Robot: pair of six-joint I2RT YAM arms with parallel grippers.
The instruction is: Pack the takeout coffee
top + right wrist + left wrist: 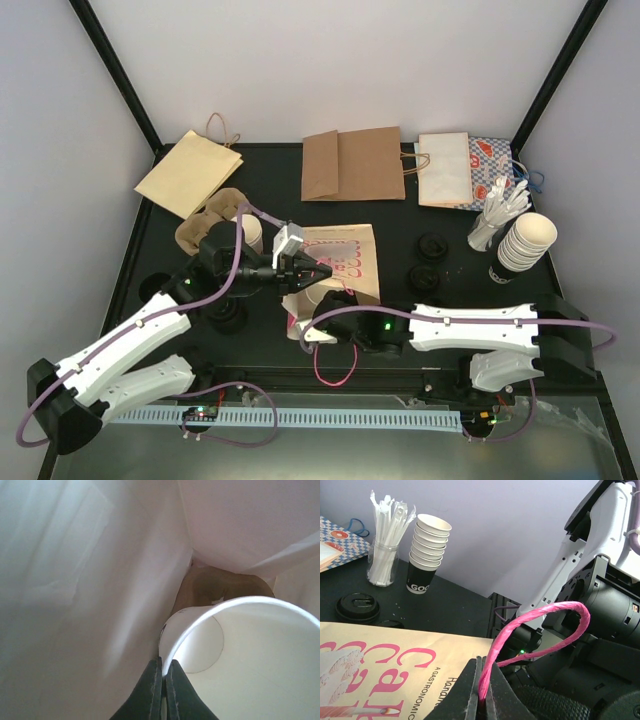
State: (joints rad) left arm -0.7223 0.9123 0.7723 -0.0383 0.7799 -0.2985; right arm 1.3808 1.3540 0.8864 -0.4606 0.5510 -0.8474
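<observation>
Right gripper [163, 669] pinches the small white paper cup [260, 645] by its rim, apparently inside the pink-printed tan paper bag [352, 255], whose walls crowd it; left gripper [481, 675] clamps the pink twisted handle [547, 614]. Black round lids [432, 246] lie to the right.

Flat along the far edge of the table [270, 195] lie a tan paper bag [190, 172], a brown paper bag [352, 163] and a white bag [444, 170] over a patterned bag [497, 160]. At the right a stack of nested cups [527, 240] stands beside a jar of wrapped straws [490, 228], two black lids [432, 246] close by.
</observation>
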